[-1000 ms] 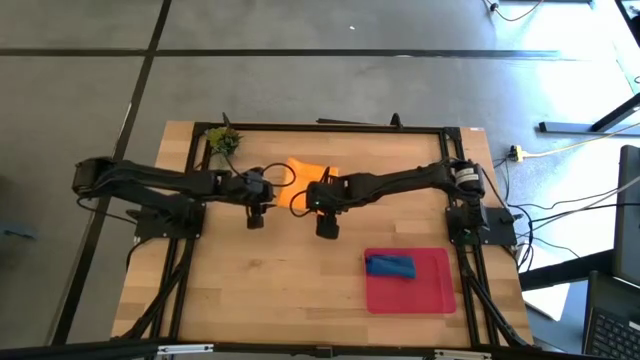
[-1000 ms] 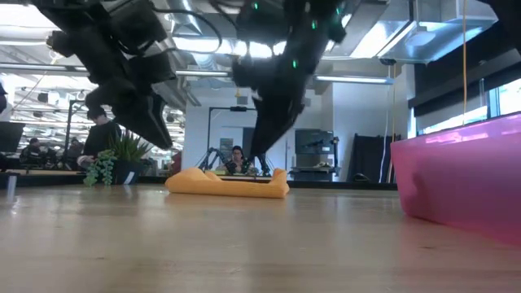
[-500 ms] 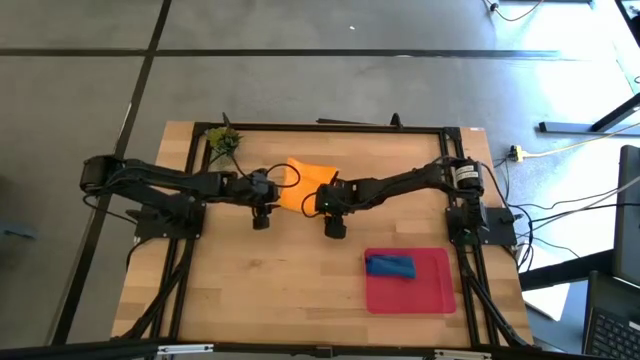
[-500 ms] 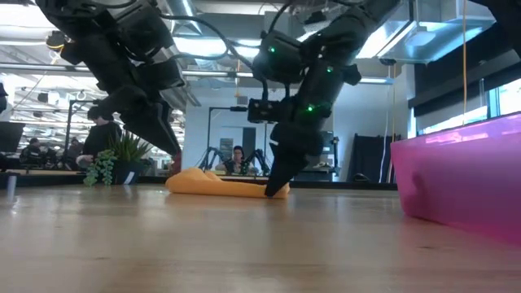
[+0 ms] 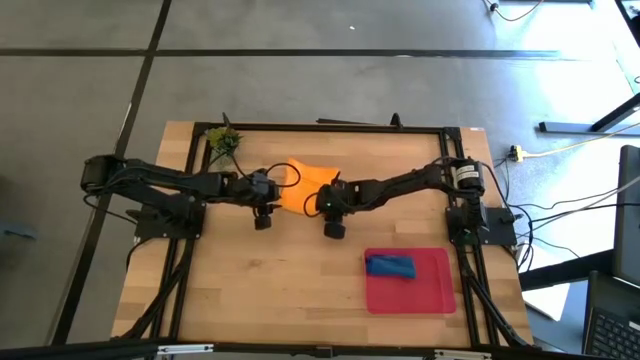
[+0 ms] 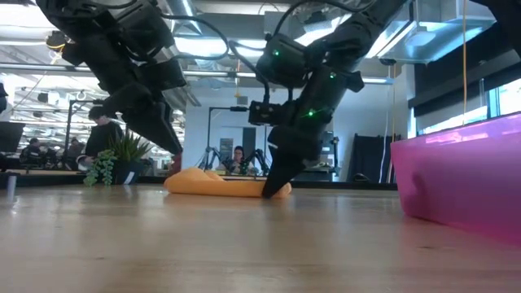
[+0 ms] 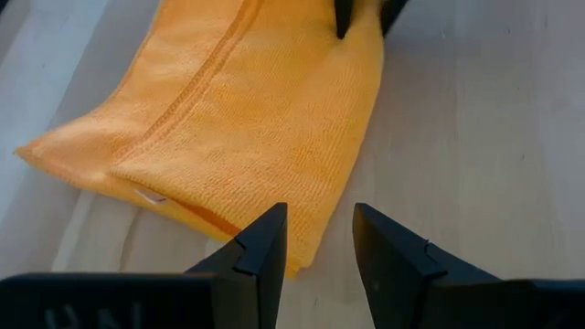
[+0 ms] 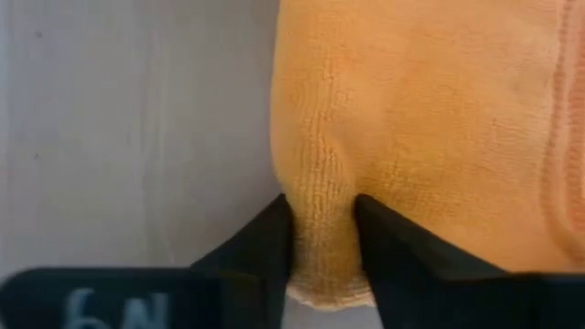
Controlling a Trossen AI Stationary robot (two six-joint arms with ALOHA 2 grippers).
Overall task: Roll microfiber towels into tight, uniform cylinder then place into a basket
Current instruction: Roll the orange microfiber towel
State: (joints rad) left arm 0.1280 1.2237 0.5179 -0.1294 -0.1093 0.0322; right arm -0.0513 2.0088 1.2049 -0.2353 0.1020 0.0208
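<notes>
You had right hand [image 8: 320,239] pinching orange towel [image 8: 430,119] edge; left hand [image 7: 318,239] hung open beside it. Rolling unstarted; next needed tight, even tucking.

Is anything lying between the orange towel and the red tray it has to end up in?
Nothing visible does. Bare wooden table separates the bright orange microfiber towel from the flat red rectangular tray, which already holds the rolled blue towel. The right end effector pinches the orange towel's edge; the left end effector hovers open beside it.
</notes>
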